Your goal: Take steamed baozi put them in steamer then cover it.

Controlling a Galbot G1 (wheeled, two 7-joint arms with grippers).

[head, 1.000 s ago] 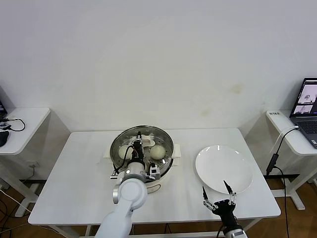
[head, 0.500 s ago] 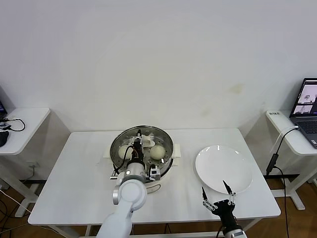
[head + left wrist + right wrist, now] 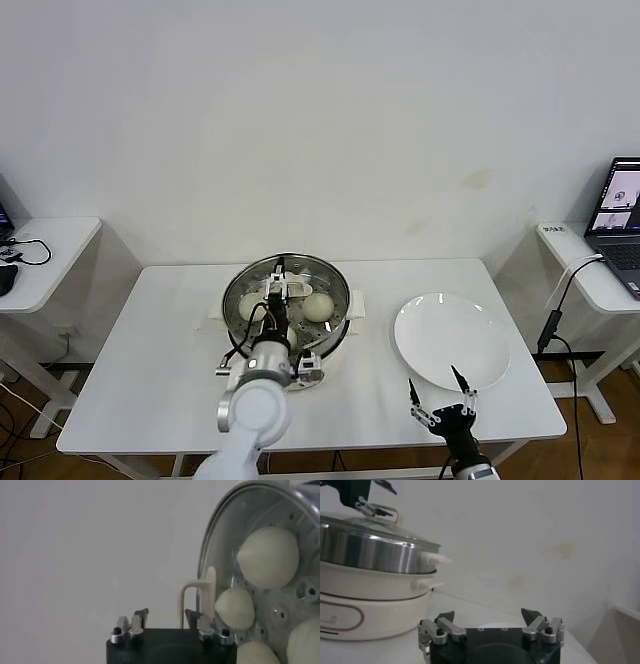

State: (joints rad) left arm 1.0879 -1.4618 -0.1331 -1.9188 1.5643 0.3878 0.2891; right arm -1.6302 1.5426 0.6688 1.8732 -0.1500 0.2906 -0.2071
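White wall (image 3: 320, 120), side desks (image 3: 45, 255), laptop (image 3: 620, 215).

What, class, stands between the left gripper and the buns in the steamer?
The glass lid does: it covers the steamer, and the buns lie beneath it. The left gripper, jaws open, flanks the lid's cream handle.

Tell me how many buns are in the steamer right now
4, all under the glass lid in the steamer: one bun far from the handle, one beside it, and two partly cut off at the frame edge.
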